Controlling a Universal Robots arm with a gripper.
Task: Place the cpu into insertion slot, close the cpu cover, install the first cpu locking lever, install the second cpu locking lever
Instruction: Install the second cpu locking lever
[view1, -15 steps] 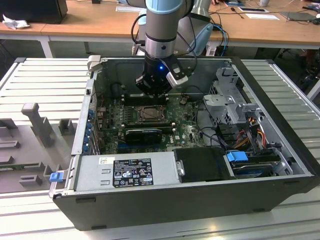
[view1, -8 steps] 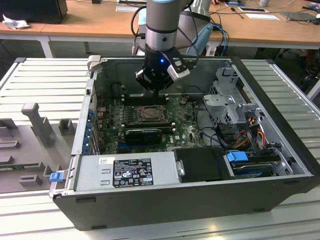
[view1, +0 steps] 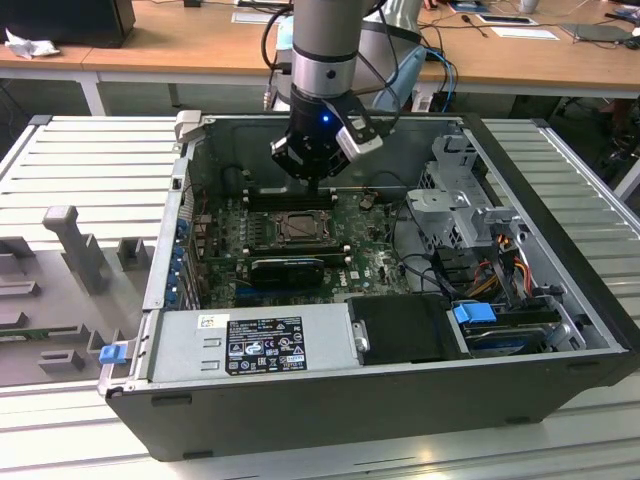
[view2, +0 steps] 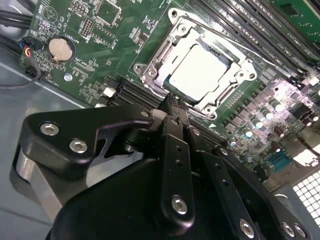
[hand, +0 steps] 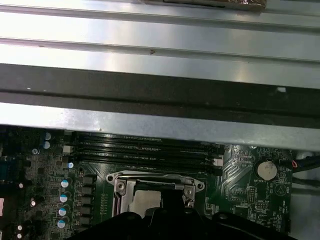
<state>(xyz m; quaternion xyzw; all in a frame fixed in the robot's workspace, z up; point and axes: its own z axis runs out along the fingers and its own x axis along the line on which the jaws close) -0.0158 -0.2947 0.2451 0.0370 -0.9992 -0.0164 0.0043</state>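
The cpu (view2: 200, 72) lies flat in the insertion slot (view1: 298, 228) on the green motherboard, its pale metal face showing. The cpu cover (view2: 152, 65), a silvery frame, lies down around the chip. My gripper (view2: 172, 103) hangs just above the socket's edge with its black fingers (view2: 175, 145) drawn together, and I see nothing between them. In the exterior view the gripper (view1: 318, 188) sits inside the open computer case, just behind the socket. The socket frame (hand: 155, 187) also shows in the first wrist view, partly hidden by the gripper body. I cannot make out the thin locking levers clearly.
Black memory slots (view2: 240, 25) run close along one side of the socket. A coin battery (view2: 61, 48) sits on the board. The grey power supply (view1: 250, 345), a black card (view1: 288, 268) and a drive cage (view1: 470, 200) with cables crowd the case. The case wall (hand: 160, 95) stands close by.
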